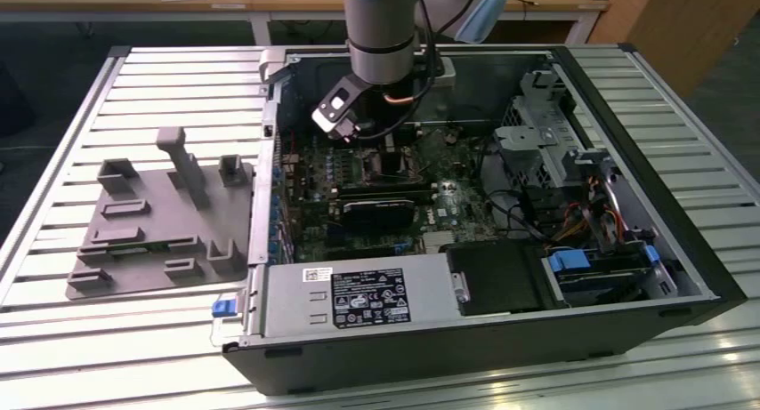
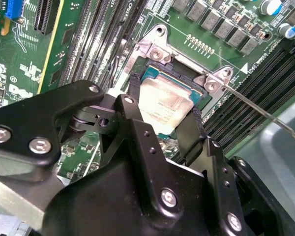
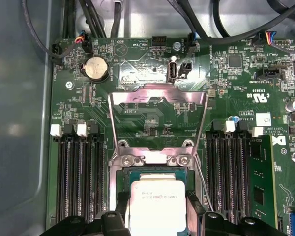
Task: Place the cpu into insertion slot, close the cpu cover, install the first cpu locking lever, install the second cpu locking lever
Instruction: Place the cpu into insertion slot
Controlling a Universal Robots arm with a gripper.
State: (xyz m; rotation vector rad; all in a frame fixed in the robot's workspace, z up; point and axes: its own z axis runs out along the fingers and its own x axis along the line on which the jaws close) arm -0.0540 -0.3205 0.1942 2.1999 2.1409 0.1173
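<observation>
Black two-finger gripper point(image 2: 163, 101) clenched on opposite edges of small square cpu with pale silvery metal top point(image 2: 164, 105), holding it squarely over dark-centred, silver-rimmed insertion slot point(image 2: 183, 78) inside open black computer case point(image 1: 475, 352) (seated or not, cannot tell). Thin silvery cpu cover frame point(image 3: 157, 96) stands flipped up, apparently to leave slot free; wire locking lever point(image 2: 265, 114) lies swung aside.

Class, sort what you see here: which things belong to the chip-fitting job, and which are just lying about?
Job in hand:
gripper, shut on the cpu
insertion slot, under the cpu
cpu cover, swung open
locking lever, sticking out free

Lying about:
grey holder tray
coin battery
memory slots
power supply
</observation>
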